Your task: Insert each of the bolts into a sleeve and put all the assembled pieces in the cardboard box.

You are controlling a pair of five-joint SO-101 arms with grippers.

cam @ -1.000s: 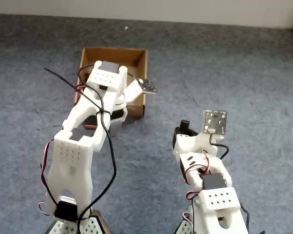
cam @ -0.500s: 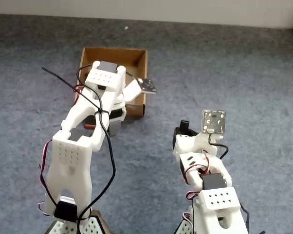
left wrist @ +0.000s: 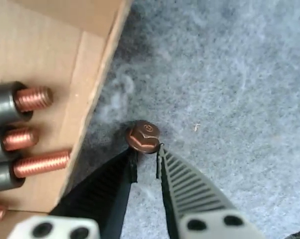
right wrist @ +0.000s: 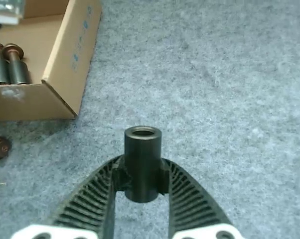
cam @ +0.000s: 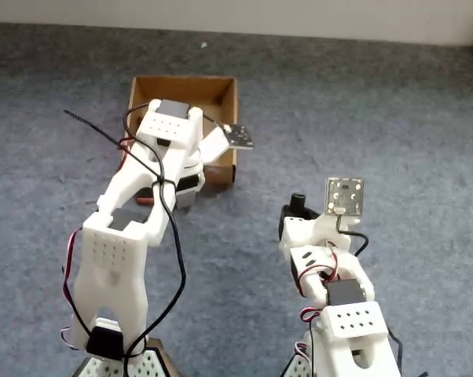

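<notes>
Jaws of right arm pinch upright black cylindrical sleeve (right wrist: 142, 164); left jaws flank copper hex-head bolt (left wrist: 143, 137), grip untellable; brown cardboard box (cam: 221, 93) at sleeve's ten o'clock

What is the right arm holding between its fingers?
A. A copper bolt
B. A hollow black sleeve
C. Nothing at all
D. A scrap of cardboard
B: in the right wrist view the fingers are closed on a black sleeve, which stands upright with its open end empty.
</notes>
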